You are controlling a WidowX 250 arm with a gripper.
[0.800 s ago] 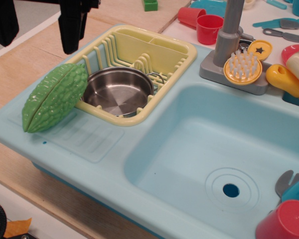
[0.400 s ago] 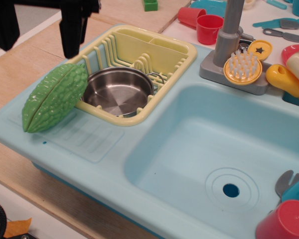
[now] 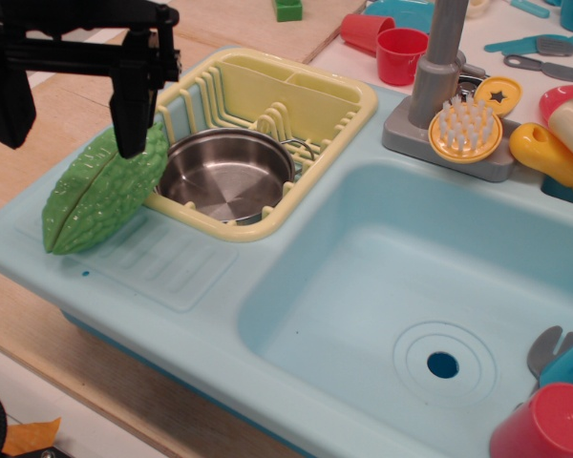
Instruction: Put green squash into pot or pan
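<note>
Green squash [image 3: 101, 188] leans on the rack [image 3: 296, 105] beside the pan [image 3: 224, 175], tool [image 3: 69, 119] spread above

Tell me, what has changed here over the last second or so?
The black gripper has come down, jaws wide open, so one finger now hangs in front of the squash's upper end. It hasn't gripped anything. The squash lies where it was, leaning on the rack, and the pan hasn't moved.
</note>
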